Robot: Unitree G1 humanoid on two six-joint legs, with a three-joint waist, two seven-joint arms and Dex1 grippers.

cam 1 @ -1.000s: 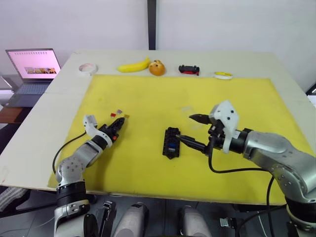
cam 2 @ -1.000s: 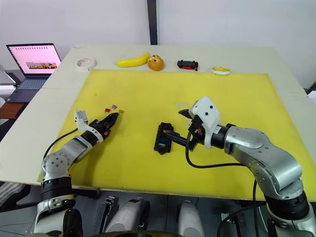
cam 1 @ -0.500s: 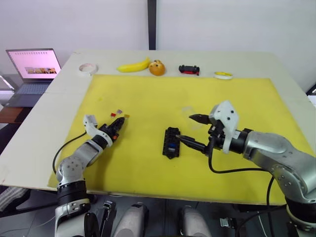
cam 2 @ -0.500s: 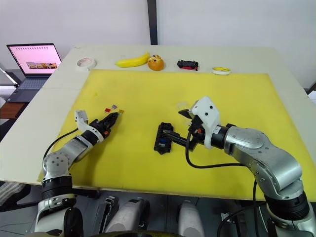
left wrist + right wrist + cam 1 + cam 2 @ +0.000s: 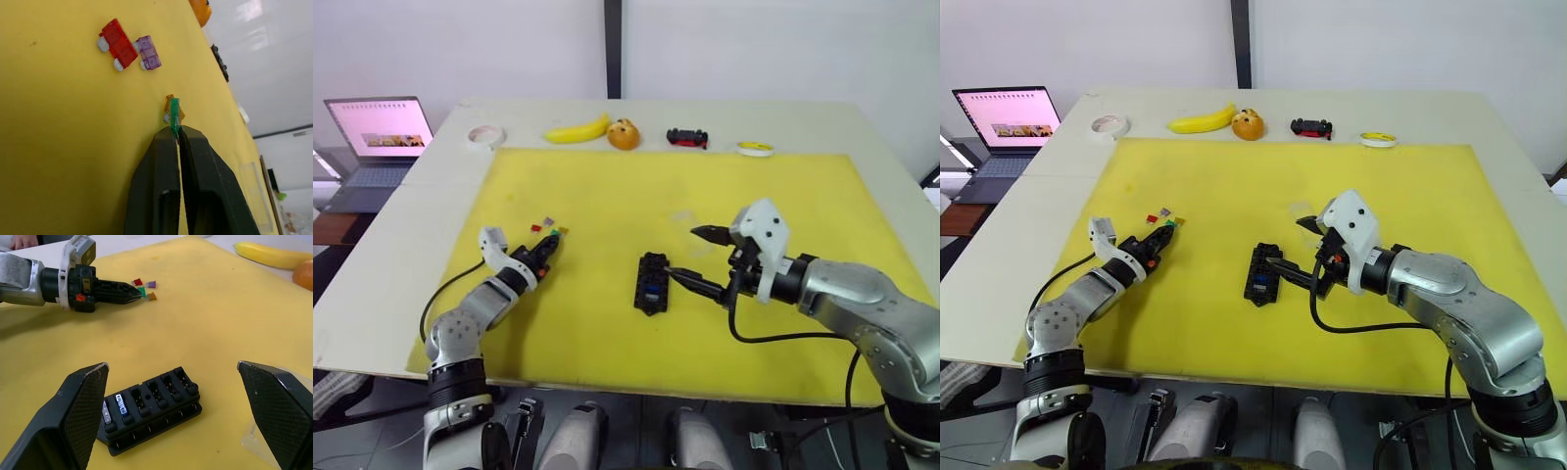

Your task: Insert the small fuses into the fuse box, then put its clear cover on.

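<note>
Left wrist view | left tool (image 5: 176, 133) pinches green fuse (image 5: 174, 116) (edge-on, pointing straight out) | right tool (image 5: 173, 377) spread

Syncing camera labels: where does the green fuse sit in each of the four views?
Left eye view: green fuse at the left end effector tip, on the yellow mat.
Right eye view: same fuse at that tip.
Left wrist view: pinched edge-on between the fingers, just before the orange fuse.
Right wrist view: at the far end effector's tip.
Shared landmark: the red fuse.
</note>
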